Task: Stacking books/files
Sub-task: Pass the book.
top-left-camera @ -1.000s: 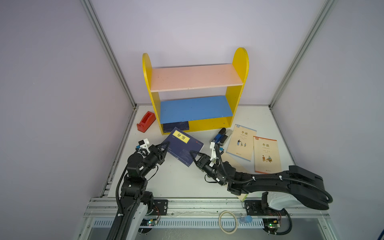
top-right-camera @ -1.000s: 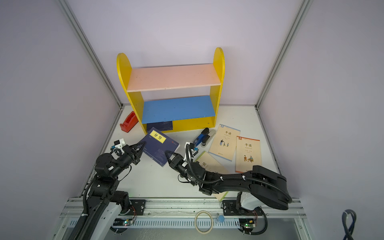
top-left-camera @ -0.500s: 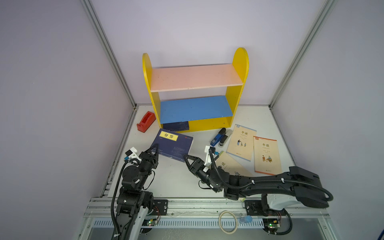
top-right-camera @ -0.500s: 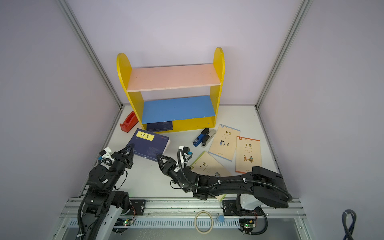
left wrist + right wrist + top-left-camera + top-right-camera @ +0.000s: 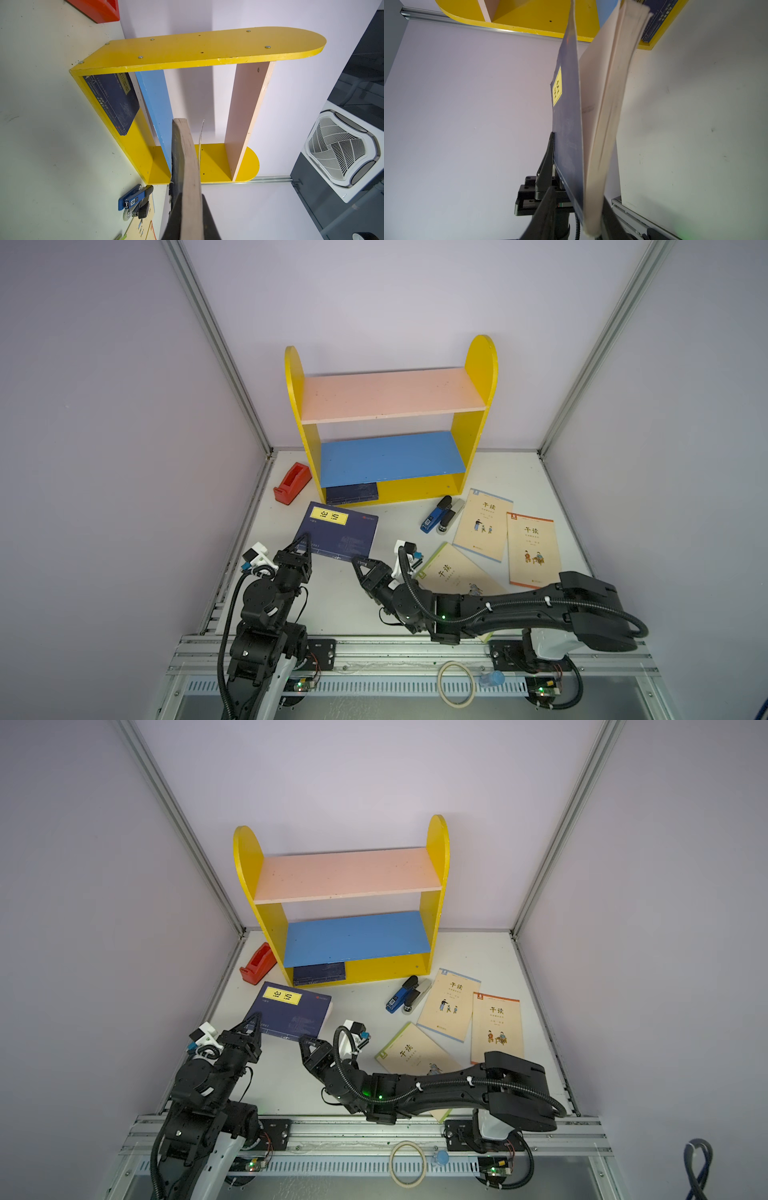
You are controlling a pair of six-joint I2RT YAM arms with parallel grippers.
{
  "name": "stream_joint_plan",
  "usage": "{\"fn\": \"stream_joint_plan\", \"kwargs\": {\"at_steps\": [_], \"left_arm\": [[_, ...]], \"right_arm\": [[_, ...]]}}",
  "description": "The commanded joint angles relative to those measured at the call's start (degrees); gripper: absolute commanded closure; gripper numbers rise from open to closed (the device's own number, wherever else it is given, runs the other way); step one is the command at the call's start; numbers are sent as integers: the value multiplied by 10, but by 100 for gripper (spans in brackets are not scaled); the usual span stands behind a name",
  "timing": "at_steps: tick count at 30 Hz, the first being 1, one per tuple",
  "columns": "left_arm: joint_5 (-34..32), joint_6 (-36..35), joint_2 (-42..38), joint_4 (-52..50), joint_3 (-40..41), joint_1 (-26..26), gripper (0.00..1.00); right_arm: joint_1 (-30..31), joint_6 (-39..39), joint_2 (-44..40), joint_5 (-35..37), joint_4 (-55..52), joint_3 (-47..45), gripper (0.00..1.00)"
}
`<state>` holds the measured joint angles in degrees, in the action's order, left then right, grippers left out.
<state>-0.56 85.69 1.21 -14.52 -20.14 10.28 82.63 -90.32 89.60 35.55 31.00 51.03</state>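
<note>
One shelved navy book (image 5: 112,101): label seen left wrist only.

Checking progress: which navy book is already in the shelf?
The navy book lying flat in the bottom compartment of the yellow shelf; the labelled navy book is in front.

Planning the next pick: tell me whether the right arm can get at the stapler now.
Probably not yet. The right claw is part open around a corner of the navy book, held by the left claw. The stapler itself lies uncovered on open table, nothing across the way, once the book is released.
</note>
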Motion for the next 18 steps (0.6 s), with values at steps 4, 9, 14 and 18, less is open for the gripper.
{"fn": "stream_joint_plan", "kwargs": {"at_steps": [4,9,14,18], "left_arm": [[-7,-9,-9,-1,-6,0,100],[-3,-8,-12,-10,-13,0,100],[2,-5,-12,-10,-18,0,100],[5,0,-12,-7,-16,0,100]], "right_arm": [[2,1,5,26,26,-4,69],[2,52,1,38,94,-16,76],[2,53,0,44,96,-14,85],[0,58,9,42,105,-11,87]]}}
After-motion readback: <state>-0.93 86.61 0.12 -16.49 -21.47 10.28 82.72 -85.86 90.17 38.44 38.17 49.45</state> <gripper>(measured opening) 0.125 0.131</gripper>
